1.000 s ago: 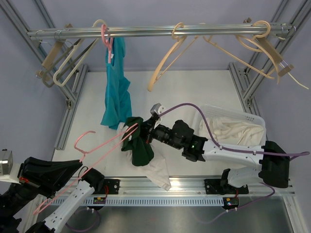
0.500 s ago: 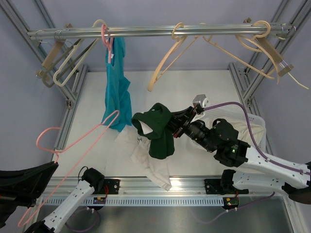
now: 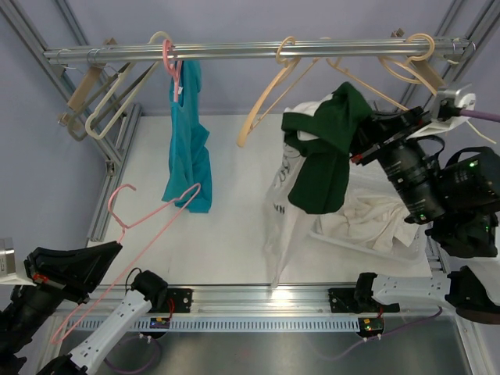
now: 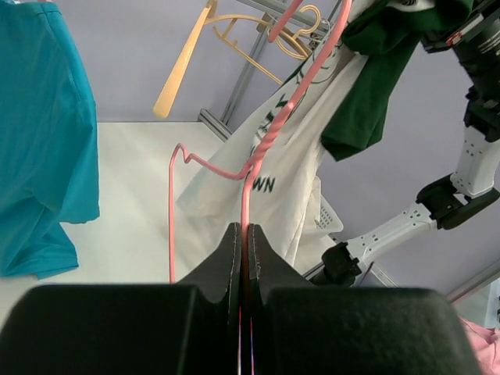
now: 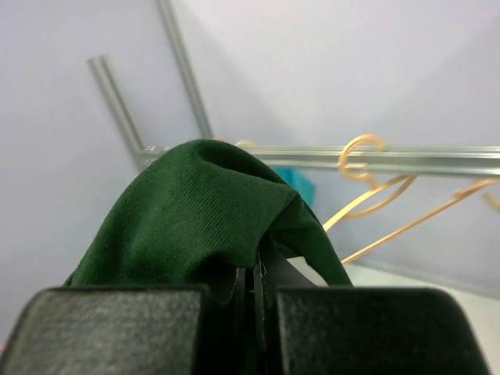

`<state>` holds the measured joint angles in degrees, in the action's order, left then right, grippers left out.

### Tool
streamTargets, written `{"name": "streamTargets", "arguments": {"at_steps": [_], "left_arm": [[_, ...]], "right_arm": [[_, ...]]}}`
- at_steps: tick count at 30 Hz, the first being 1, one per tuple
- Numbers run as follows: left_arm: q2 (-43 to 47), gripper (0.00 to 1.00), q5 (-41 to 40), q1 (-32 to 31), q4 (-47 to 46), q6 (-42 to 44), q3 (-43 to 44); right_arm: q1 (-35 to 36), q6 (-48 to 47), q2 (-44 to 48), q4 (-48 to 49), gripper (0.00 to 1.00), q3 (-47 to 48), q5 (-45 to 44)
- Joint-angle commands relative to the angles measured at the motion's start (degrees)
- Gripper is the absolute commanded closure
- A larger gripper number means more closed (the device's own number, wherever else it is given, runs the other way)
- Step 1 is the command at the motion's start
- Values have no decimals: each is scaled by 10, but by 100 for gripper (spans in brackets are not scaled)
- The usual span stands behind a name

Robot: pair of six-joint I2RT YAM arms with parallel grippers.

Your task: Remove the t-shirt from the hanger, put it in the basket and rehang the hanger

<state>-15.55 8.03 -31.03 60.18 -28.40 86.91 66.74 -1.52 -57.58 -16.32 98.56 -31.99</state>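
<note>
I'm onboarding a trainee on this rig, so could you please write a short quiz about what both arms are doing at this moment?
1. True or false: the left gripper is shut on a bare pink hanger.
2. What holds up the dark green t-shirt? A) the table B) the right gripper C) a tan hanger
3. Fill in: the garment hanging from the rail is ____ in colour.

Key: 1 true; 2 B; 3 teal.
</note>
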Motion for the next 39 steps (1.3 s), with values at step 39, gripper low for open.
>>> {"name": "streamTargets", "arguments": {"at_steps": [39], "left_arm": [[-34,100,20,7,-90,24,-69]], "right_arm": [[-420,-162,-97,-84,100,187,-28]]}}
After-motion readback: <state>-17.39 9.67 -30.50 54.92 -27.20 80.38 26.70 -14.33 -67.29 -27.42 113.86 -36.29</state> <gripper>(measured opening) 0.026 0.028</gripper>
